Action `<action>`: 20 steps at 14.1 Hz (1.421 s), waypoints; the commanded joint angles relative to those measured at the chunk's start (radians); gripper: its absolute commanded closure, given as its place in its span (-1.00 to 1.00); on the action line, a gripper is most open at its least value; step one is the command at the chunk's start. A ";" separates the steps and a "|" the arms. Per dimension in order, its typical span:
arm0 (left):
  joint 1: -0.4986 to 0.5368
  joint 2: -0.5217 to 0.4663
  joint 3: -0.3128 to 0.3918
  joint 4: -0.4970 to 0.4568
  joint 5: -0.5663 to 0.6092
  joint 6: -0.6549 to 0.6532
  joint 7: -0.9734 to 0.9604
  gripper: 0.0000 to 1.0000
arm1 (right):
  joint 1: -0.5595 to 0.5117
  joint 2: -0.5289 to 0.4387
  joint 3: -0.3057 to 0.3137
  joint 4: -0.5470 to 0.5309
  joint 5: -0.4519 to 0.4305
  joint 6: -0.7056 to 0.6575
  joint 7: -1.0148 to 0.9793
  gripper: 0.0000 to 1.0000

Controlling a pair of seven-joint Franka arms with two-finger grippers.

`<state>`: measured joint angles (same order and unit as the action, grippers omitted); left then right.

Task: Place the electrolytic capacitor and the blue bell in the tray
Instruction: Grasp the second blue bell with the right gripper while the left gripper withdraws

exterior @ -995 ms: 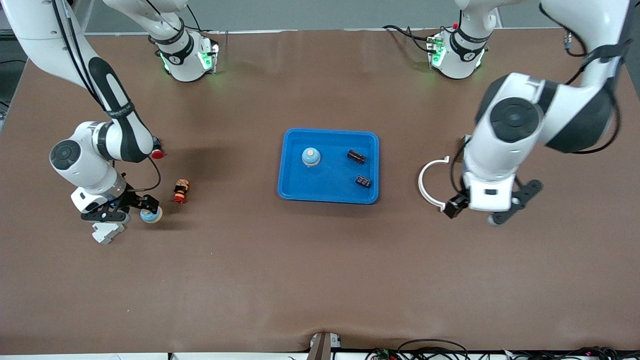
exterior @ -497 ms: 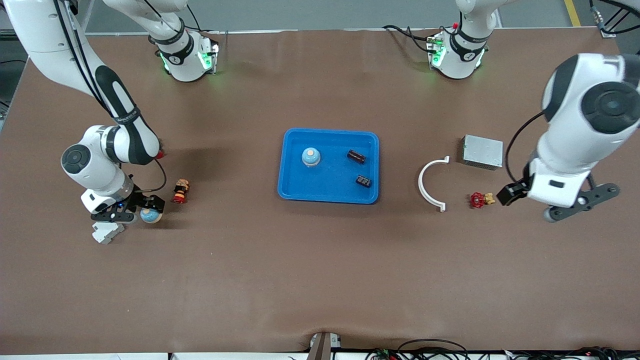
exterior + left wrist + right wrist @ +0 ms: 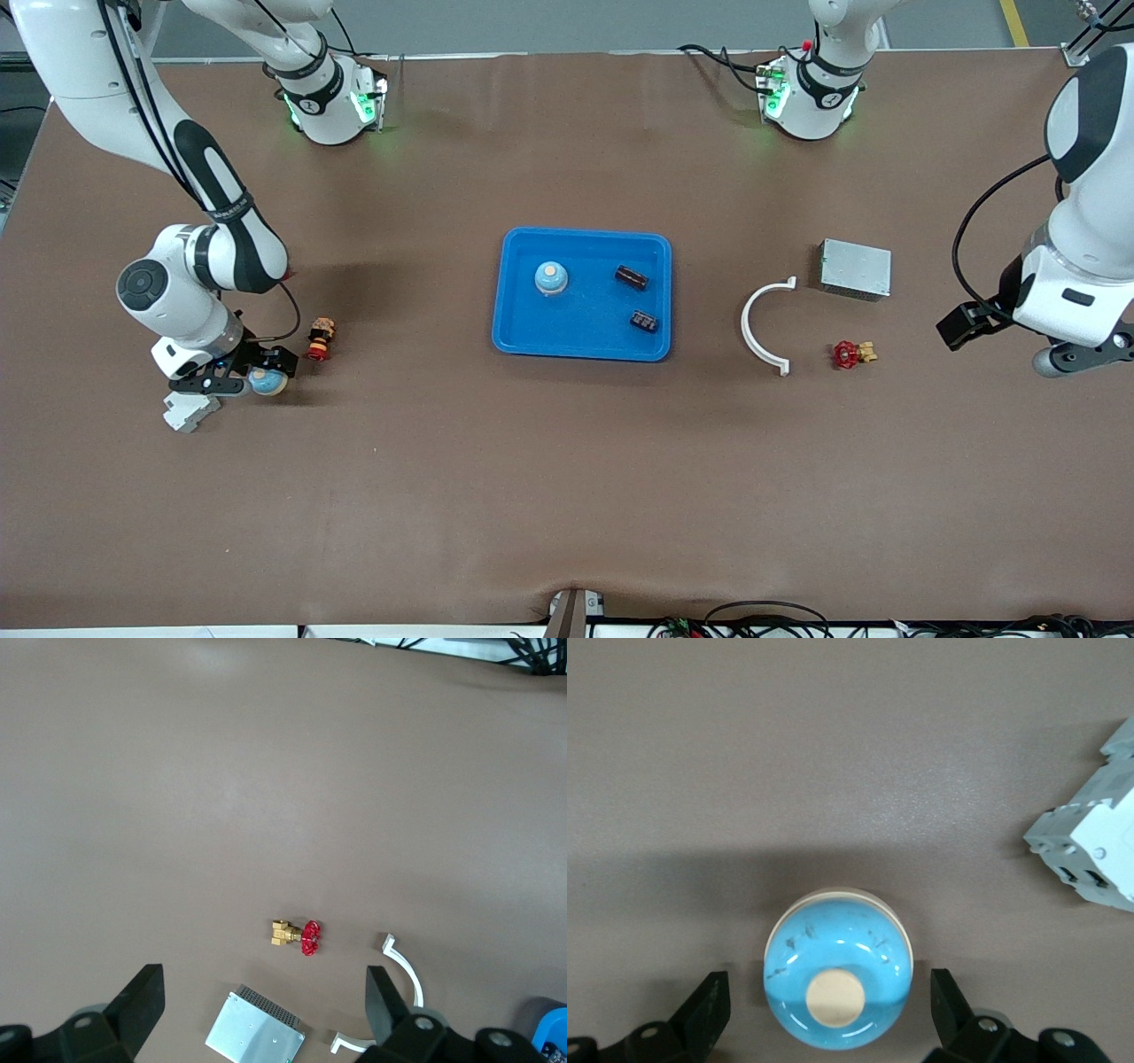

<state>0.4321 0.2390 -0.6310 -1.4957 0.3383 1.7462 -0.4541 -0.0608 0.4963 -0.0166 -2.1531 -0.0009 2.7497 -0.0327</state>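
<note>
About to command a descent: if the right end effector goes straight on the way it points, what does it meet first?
The blue bell on the table: it sits between the open fingers of the right end effector. Nothing else appears in that line, though remaining height is unclear.

Bright-blue tray point(image 3: 523, 337) at centre frame holds a light-blue bell point(image 3: 551, 278) with tan button and two black capacitors point(image 3: 631, 277). At right: white curved bracket point(image 3: 758, 326), grey metal box point(image 3: 855, 268), red-and-brass valve point(image 3: 850, 354). Brown table point(image 3: 567, 478).
</note>
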 commanded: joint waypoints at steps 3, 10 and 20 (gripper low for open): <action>0.002 -0.010 -0.001 0.035 -0.039 -0.050 0.071 -1.00 | -0.004 0.024 0.009 0.033 0.004 -0.004 0.014 -1.00; -0.001 -0.020 -0.003 0.046 -0.035 -0.073 0.077 -1.00 | -0.005 0.034 0.007 0.050 0.004 -0.008 0.013 -1.00; -0.200 -0.127 0.284 0.048 -0.160 -0.143 0.274 -1.00 | 0.003 0.024 0.009 0.074 0.004 -0.053 0.020 1.00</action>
<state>0.2907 0.1575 -0.4620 -1.4424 0.2600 1.6360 -0.2666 -0.0598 0.5189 -0.0136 -2.1090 -0.0008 2.7403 -0.0298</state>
